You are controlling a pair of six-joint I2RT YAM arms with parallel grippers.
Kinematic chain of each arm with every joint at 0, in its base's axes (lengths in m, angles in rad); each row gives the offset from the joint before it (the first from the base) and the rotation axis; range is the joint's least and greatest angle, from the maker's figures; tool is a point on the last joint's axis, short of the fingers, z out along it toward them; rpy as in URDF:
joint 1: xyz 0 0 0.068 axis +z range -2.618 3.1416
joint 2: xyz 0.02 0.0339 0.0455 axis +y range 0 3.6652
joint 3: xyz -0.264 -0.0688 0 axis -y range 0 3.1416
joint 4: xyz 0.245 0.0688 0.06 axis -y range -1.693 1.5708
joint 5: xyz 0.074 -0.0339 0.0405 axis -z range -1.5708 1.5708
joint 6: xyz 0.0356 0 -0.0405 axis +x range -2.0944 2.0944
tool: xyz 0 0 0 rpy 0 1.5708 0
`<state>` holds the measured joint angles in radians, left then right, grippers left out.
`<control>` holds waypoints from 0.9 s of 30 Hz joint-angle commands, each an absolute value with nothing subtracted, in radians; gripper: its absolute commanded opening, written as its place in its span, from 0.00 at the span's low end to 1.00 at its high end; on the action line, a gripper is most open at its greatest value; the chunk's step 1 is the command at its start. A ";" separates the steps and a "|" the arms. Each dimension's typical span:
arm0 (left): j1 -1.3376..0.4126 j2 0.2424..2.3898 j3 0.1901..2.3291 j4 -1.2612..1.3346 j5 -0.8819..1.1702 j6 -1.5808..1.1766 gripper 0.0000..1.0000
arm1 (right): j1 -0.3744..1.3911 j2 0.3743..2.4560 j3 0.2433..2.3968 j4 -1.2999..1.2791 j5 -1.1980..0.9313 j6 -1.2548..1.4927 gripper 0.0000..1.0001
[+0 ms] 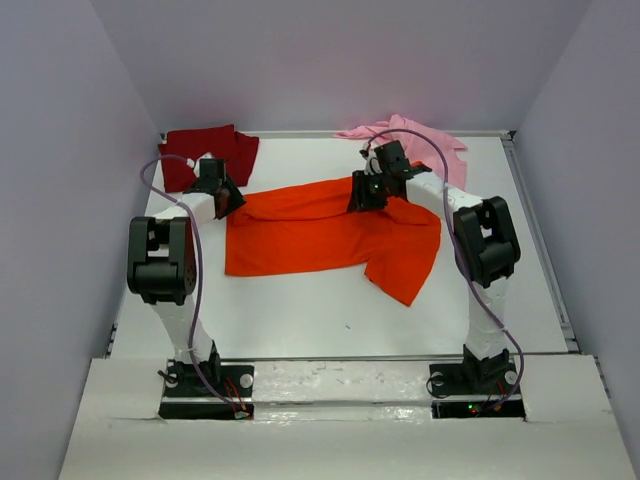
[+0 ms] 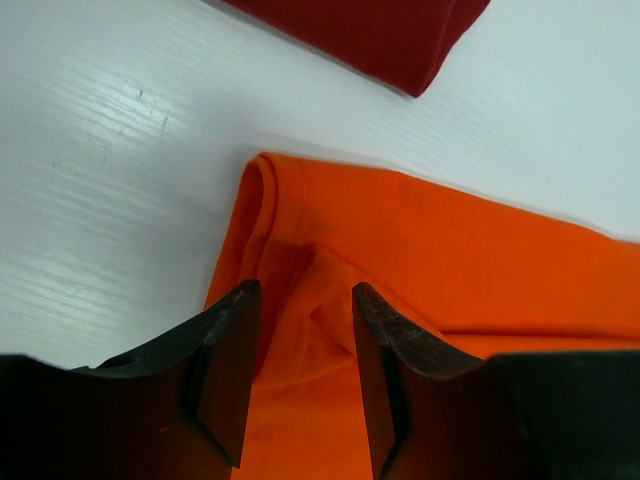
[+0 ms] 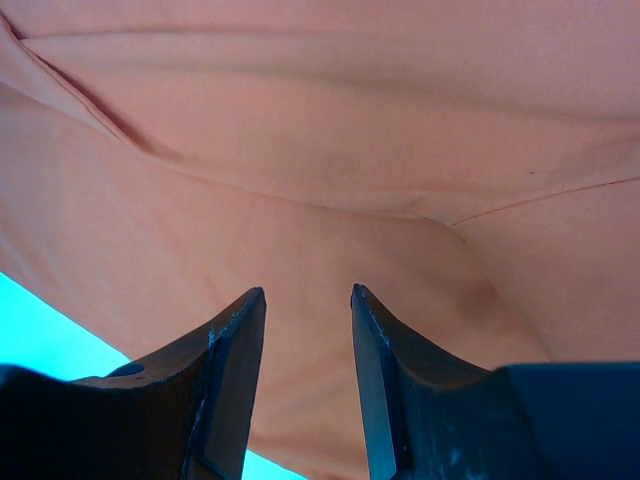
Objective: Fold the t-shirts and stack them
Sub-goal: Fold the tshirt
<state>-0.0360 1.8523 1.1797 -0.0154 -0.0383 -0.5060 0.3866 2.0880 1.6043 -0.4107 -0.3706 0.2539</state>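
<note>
- Orange t-shirt (image 1: 330, 235) lies mid-way across the tabletop (image 1: 300, 320), long axis left to right.
- Left claw (image 2: 305, 290) sits over its far left corner, and right claw (image 3: 305, 292) over its far edge, right of centre.
- Both claws stand half parted, with nothing clamped.

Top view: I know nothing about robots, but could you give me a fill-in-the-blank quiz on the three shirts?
The t-shirt spread in the middle is ___.
The dark red t-shirt lies at the far ___.
The crumpled t-shirt at the far right is light ___.
Missing words: orange; left; pink.
</note>
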 commanded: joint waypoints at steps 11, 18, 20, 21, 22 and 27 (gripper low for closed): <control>-0.084 1.879 1.164 -0.015 -0.038 -0.499 0.48 | 0.373 2.103 1.626 -0.374 -0.379 0.261 0.45; -0.084 1.862 1.157 -0.031 -0.054 -0.486 0.16 | 0.364 2.102 1.624 -0.373 -0.377 0.265 0.45; -0.086 1.853 1.152 -0.040 -0.069 -0.480 0.03 | 0.364 2.100 1.624 -0.373 -0.379 0.267 0.45; -0.084 1.845 1.152 -0.043 -0.072 -0.482 0.00 | 0.364 2.100 1.624 -0.373 -0.377 0.268 0.45; -0.083 1.841 1.151 -0.046 -0.074 -0.480 0.00 | 0.364 2.099 1.623 -0.373 -0.379 0.267 0.45; -0.086 1.795 1.131 -0.049 -0.060 -0.486 0.00 | 0.364 2.102 1.620 -0.373 -0.379 0.270 0.45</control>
<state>-0.0834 1.8797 1.1481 -0.0311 -0.0532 -0.4946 0.3672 2.0903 1.6043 -0.4103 -0.3706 0.2634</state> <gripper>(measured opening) 0.014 0.455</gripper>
